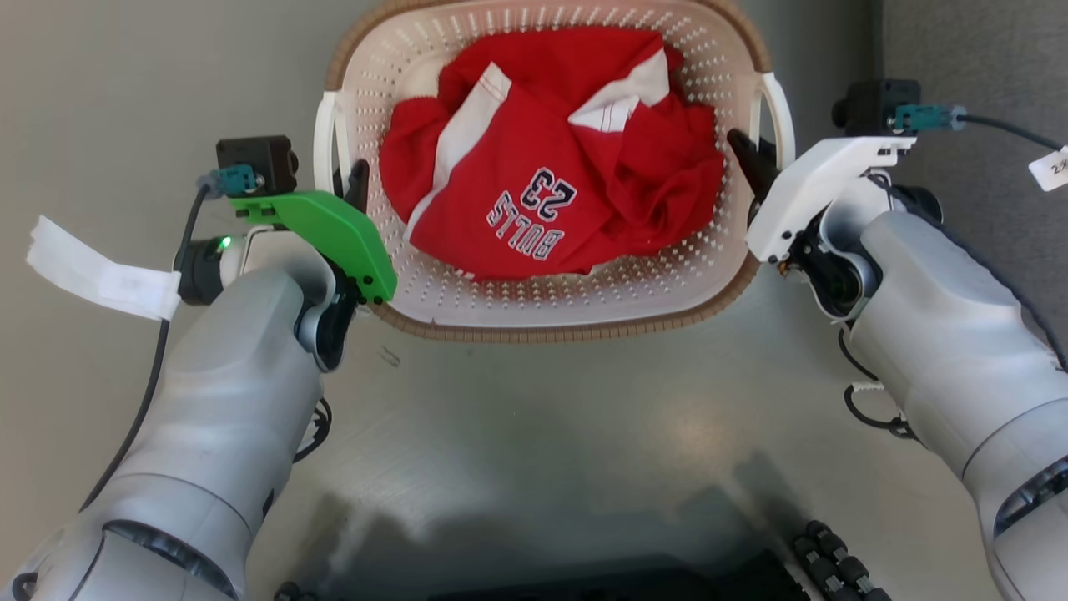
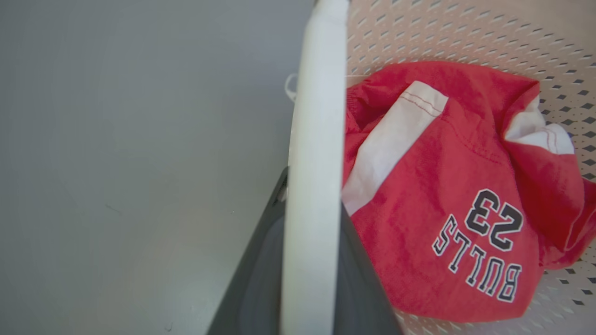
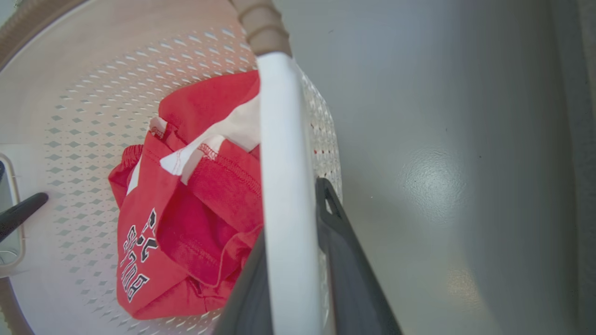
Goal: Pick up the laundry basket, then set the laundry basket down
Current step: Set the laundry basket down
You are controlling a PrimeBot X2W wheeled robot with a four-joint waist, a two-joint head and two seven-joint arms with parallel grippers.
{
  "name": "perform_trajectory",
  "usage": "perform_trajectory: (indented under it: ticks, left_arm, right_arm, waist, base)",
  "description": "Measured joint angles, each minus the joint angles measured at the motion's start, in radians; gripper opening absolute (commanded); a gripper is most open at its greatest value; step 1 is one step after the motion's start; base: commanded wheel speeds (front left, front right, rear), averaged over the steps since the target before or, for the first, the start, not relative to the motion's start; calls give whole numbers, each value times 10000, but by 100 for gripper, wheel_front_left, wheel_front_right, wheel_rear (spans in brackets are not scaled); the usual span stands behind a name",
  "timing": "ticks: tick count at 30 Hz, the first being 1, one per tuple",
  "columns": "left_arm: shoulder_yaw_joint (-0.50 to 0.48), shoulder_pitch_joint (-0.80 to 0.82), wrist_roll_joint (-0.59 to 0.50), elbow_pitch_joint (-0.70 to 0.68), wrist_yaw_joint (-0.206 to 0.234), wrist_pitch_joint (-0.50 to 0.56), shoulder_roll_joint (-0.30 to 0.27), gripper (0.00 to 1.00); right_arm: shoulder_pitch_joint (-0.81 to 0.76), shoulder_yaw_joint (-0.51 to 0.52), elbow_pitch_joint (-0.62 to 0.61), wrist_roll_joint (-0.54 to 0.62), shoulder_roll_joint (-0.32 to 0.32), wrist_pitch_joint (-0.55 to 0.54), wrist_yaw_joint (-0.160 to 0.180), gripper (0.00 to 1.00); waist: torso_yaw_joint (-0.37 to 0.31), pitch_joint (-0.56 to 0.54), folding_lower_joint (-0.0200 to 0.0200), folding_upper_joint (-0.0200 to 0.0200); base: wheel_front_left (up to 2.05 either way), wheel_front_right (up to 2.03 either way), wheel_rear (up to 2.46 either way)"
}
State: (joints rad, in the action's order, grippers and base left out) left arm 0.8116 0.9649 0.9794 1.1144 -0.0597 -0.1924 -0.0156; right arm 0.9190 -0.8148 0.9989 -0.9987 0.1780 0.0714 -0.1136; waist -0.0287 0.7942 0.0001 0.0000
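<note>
Laundry basket (image 1: 584, 332) is sitting straight ahead of the robot, holding one crumpled red jersey (image 1: 542, 184) lettered BULLS 23. At the basket's left side the left gripper (image 1: 346, 179) is pinching the left handle (image 2: 312, 186) between its two fingers. At its right side the right gripper (image 1: 755, 159) is clamping the right handle (image 3: 286, 209) likewise. Around the basket a glossy grey floor (image 1: 534, 434) is showing; whether the basket is resting on it cannot be told.

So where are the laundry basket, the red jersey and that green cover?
laundry basket (image 1: 551, 334), head view, brown near rim.
red jersey (image 1: 542, 133), head view, red cloth above the number.
green cover (image 1: 334, 229), head view, middle of its flat top.
</note>
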Motion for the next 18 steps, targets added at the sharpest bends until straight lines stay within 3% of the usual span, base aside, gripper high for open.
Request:
perform_trajectory:
  ticks: [18]
  left_arm:
    - [8,605,0,-52,75,-389,0,0]
  right_arm:
    - [583,-286,-4,0,117,709,-2,0]
  waist:
    - [142,1230,-1,0]
  base:
    - [0,0,0]
